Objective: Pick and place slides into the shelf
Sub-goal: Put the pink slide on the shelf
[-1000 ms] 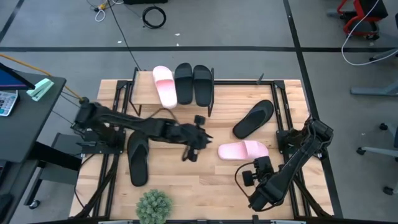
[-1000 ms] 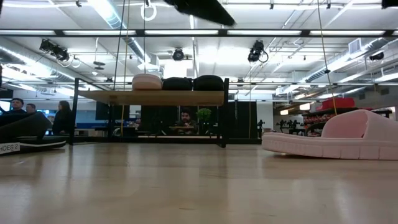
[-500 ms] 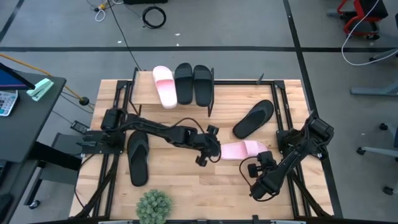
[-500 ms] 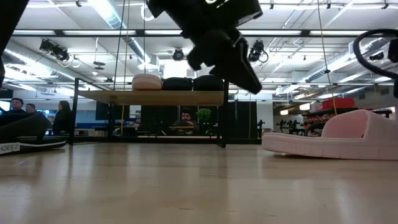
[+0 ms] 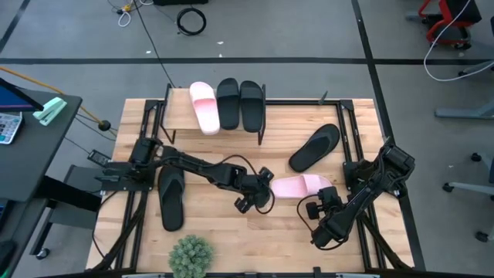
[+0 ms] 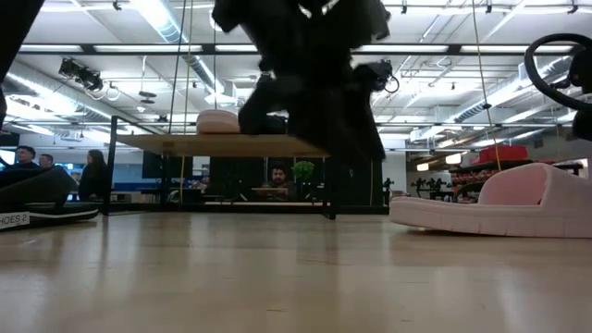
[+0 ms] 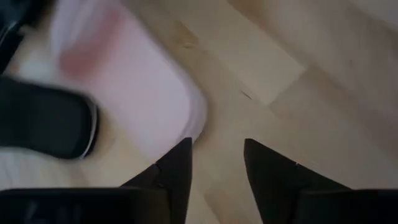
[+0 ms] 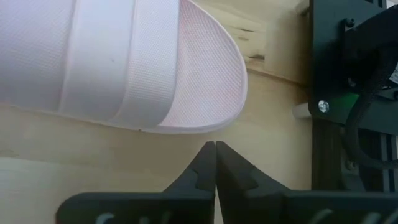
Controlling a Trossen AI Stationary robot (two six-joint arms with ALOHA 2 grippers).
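- With fingers apart, the left gripper [image 5: 248, 202] hangs mid-table at one end of the loose pink slide [image 5: 303, 186]; judged risk: coming down off-centre shoves the slide instead of straddling it.
- Right gripper [image 5: 310, 208], fingers together, waits just beside the slide near the table's right edge; arms could collide.
- Shelf [image 5: 179, 117] at back edge carries three slides; fourth slot is narrow.
- Low view: dark blur hides the grasp.

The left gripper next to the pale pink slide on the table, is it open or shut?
Open. In its wrist view the left gripper shows bare wood between its two dark fingers, just beside the pale pink slide's end and holding nothing.
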